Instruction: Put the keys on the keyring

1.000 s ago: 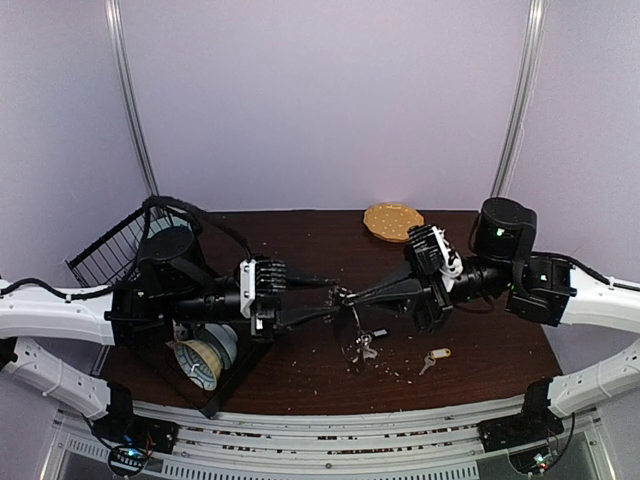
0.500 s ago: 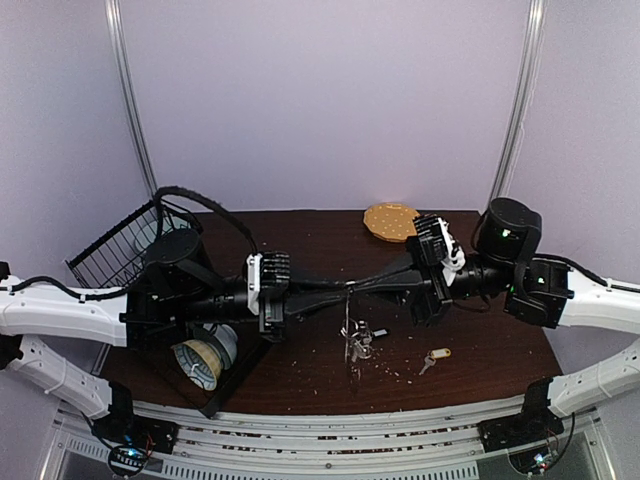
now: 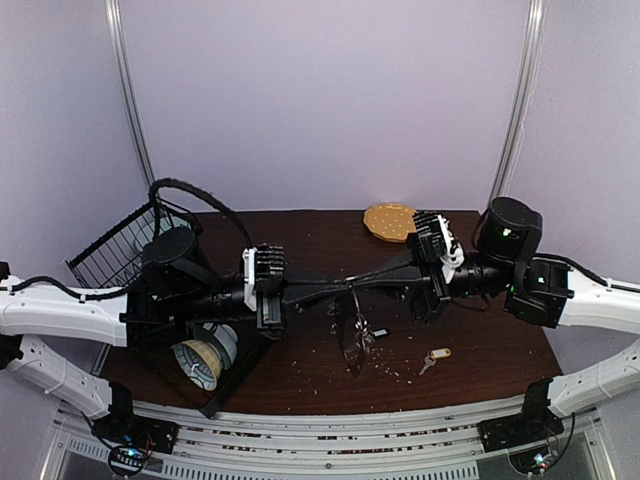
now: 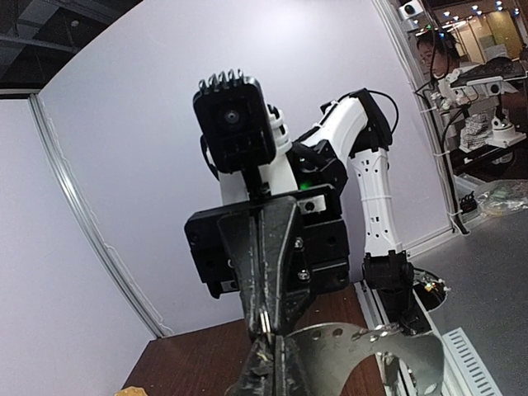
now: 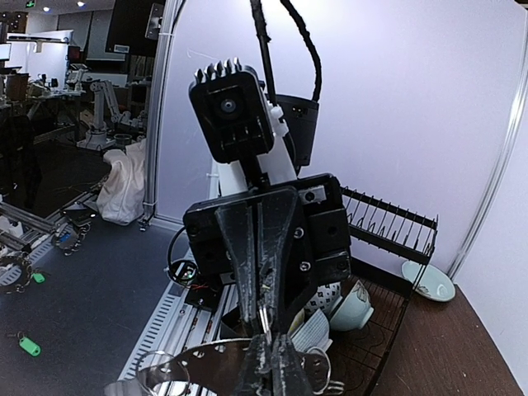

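Dark brown desk [image 3: 300, 235] w/ crumbs scattered over it. Two arms reach in from either side and meet nose to nose above the middle. L arm [image 3: 200, 295] comes in from the left, R arm [image 3: 505, 265] from the right, both lying roughly level.

Black wire rack [image 3: 110, 255] sits at the desk's left end. A striped bowl [image 3: 198, 360] rests on its side by the rack's near corner, under the L arm.

Left fingers [image 3: 336, 288] are pinched fully together. Right fingers [image 3: 362, 283] are the same, and the tips of the two pairs are almost touching. Both pairs nip the top of the keyring [image 3: 352, 335]. It hangs limp below that point, a pale silver loop w/ holes along its band, its lower end well clear of the desk.

Round tan dotted disc [image 3: 392, 221] lies at the far edge, well apart from the rest.

Key w/ black-and-white tag [image 3: 379, 333] is just right of the hanging loop. Can't tell if it's threaded on or only beside it. Key w/ yellow tag [image 3: 435, 357] lies loose on the desk further right, below the R arm's wrist and clear of the ring.
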Robot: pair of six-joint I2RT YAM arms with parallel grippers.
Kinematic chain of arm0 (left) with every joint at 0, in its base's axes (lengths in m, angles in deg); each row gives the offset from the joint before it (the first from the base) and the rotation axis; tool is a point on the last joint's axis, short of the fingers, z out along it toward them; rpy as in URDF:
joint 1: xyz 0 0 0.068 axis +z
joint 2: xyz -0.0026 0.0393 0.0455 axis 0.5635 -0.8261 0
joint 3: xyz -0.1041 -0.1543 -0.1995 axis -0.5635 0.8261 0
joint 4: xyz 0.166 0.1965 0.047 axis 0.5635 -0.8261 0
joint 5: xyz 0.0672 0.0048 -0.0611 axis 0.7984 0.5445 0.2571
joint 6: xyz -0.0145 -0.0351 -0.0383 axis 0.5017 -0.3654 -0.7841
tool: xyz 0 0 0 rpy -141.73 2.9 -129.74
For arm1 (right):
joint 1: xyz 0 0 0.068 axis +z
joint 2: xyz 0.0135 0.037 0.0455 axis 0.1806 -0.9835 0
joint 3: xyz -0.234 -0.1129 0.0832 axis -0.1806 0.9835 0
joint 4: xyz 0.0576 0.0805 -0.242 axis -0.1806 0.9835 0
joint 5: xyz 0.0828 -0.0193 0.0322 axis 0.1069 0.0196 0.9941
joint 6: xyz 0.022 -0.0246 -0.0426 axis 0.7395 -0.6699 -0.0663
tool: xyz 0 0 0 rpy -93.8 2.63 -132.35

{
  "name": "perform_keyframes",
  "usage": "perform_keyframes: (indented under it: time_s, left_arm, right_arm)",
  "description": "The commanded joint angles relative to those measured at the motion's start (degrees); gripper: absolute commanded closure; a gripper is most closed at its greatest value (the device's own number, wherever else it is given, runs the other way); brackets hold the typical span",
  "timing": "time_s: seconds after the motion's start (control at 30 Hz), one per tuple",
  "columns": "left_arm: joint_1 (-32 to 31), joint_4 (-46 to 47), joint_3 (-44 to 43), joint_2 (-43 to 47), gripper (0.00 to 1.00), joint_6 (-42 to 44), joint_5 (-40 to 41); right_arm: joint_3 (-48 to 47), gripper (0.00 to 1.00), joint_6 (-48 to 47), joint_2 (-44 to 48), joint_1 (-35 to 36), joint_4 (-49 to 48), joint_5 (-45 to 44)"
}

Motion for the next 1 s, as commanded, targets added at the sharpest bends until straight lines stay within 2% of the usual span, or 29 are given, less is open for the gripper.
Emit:
perform_keyframes:
  time_s: [0.0,0.03,0.1,0.17,0.27,0.33,0.4,0.5,0.63,0.83,0.97]
  left_arm:
    - [-0.2,1.7,-0.6,0.3,1.00,-0.3,5.2]
    - [-0.2,-0.3,-1.0,0.5,1.00,0.9,7.2]
    - [-0.2,-6.0,-2.4,0.8,1.00,5.1,10.5]
    - [-0.2,-13.7,-4.2,1.3,1.00,9.3,12.8]
    - [-0.2,-23.7,-6.1,1.6,1.00,15.5,13.7]
    - [-0.4,-29.4,-7.6,1.4,1.00,19.4,14.2]
    - [-1.2,-33.6,-9.2,1.0,1.00,22.3,16.6]
    - [-2.0,-38.3,-11.4,-0.2,1.00,24.0,17.5]
    - [-2.9,-41.9,-13.7,-1.9,1.00,25.3,18.6]
    - [-3.2,-42.4,-13.9,-1.3,1.00,27.1,16.6]
    - [-3.2,-42.4,-13.5,-0.4,1.00,27.7,14.8]
  right_arm:
    - [-0.1,1.00,0.1,0.8,-0.1,-0.5,-0.6]
    - [-0.1,0.93,0.0,1.0,-0.1,0.3,-1.2]
    - [-0.6,0.65,-1.5,1.9,-0.1,4.2,-4.2]
    - [-1.8,0.57,-3.4,3.4,-0.1,10.2,-6.3]
    - [-3.6,0.57,-5.0,4.4,-0.4,16.3,-5.6]
    - [-6.2,0.63,-6.2,3.6,-0.3,21.9,-5.9]
    - [-8.9,0.67,-7.5,2.0,-0.3,27.2,-6.8]
    - [-11.4,0.68,-7.8,-1.1,-0.4,31.6,-7.9]
    - [-14.6,0.68,-7.6,-5.3,-0.4,35.1,-5.0]
    - [-18.4,0.79,-9.9,-9.7,-0.4,41.9,-1.8]
    - [-18.8,0.82,-10.5,-10.1,-0.5,43.6,-1.1]
